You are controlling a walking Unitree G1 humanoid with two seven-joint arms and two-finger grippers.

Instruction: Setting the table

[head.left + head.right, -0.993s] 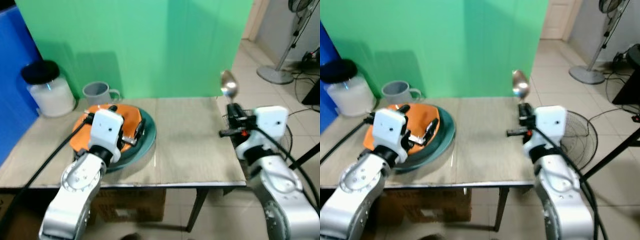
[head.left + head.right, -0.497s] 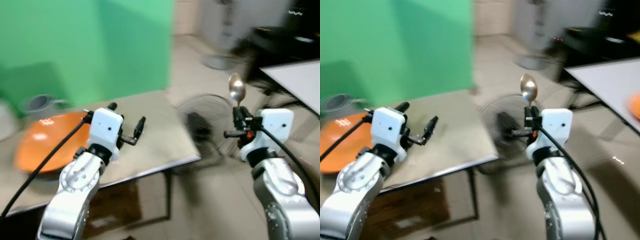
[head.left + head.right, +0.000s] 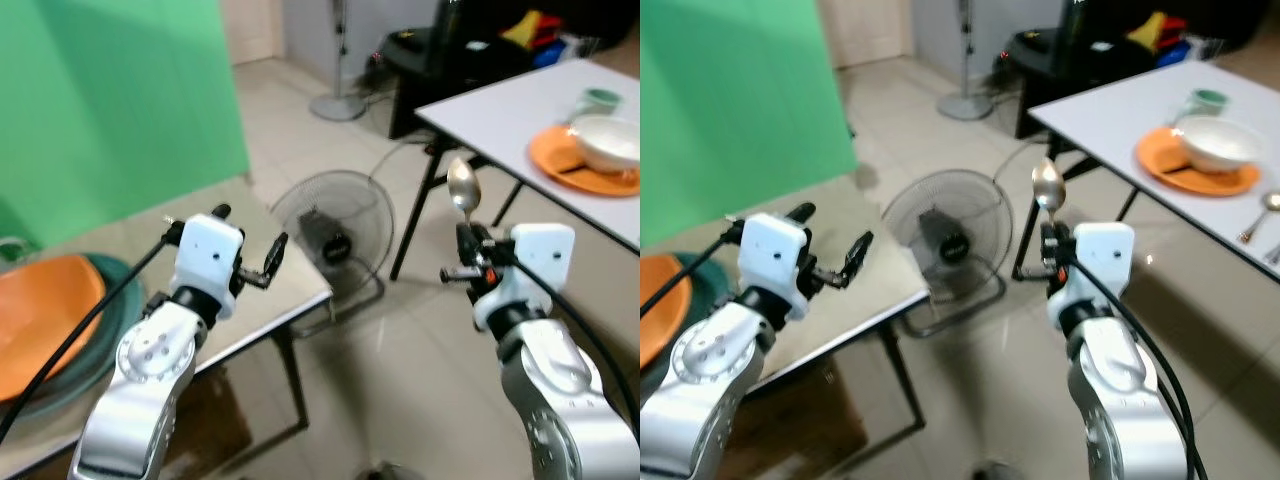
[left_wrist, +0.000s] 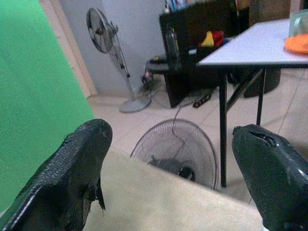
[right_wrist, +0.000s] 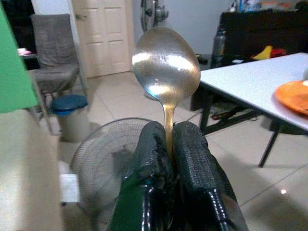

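1. Silver metal spoon is standing upright, bowl at the top, its handle pinched between the pressed-together black fingers of the right gripper, held in mid-air over the tiled floor.
2. The left gripper is hovering over the corner of the beige table with its fingers spread wide and holding nothing.
3. An orange plate is sitting in a green dish on that table.
4. A floor fan is standing between the two tables.
5. On the white table an orange plate is carrying a white bowl; what looks like another spoon is lying beside it.
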